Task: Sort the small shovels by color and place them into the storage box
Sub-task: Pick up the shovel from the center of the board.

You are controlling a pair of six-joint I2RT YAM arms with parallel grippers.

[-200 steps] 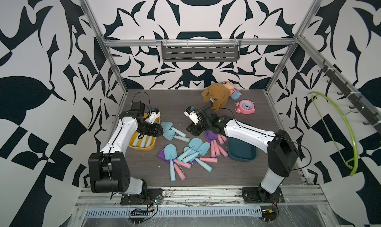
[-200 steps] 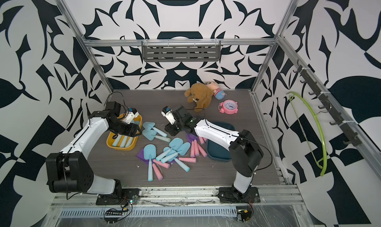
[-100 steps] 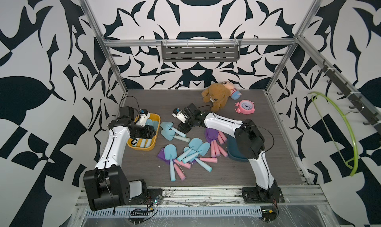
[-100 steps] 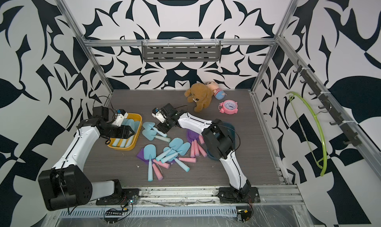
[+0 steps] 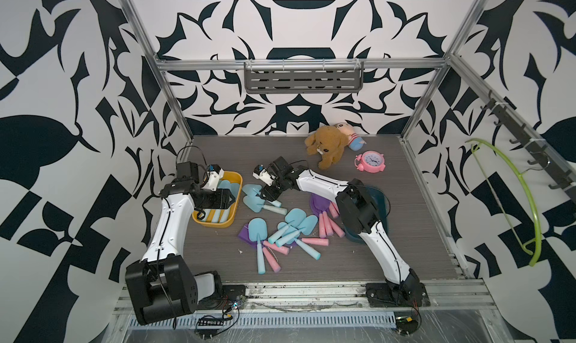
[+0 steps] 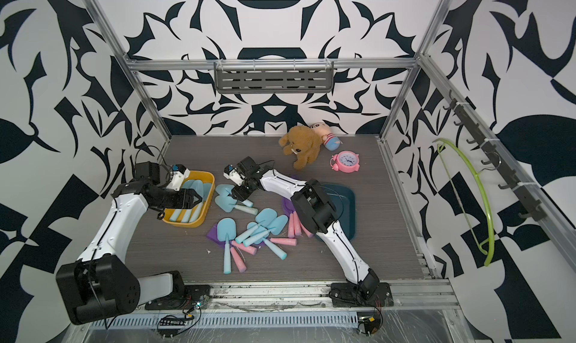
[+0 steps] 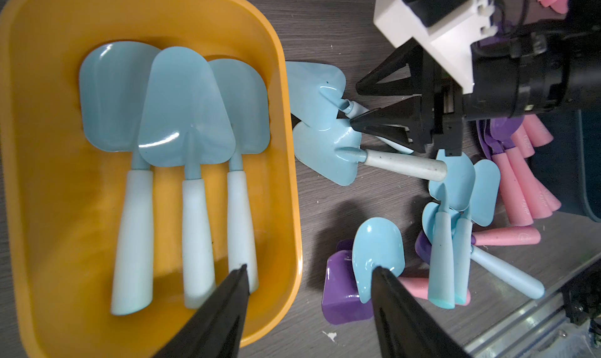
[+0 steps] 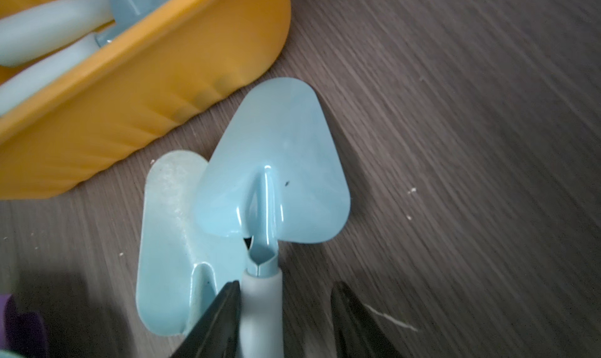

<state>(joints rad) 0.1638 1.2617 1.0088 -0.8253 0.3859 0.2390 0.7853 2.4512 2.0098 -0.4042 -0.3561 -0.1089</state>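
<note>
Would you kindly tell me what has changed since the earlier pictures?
The right gripper swung across toward the yellow box and now straddles, open, the handle of the pointed blue shovel lying beside it; nothing is gripped yet. The left gripper, open and empty, drew back slightly over the box. The three blue shovels in the box and the loose pile stayed put.

- I see the walls (image 5: 296, 30) on all sides as white panels printed with large black leaf-like shapes.
- An aluminium frame (image 5: 405, 63) edges the cell in both top views.
- A grey slotted shelf (image 5: 303, 80) hangs from the rear crossbar.
- The floor (image 5: 249, 151) is dark grey wood-grain board.
- A dark hook rail (image 5: 530, 140) runs along the right wall and carries a green hanger (image 5: 535, 229).
- I find the light even and the shadows soft.
</note>
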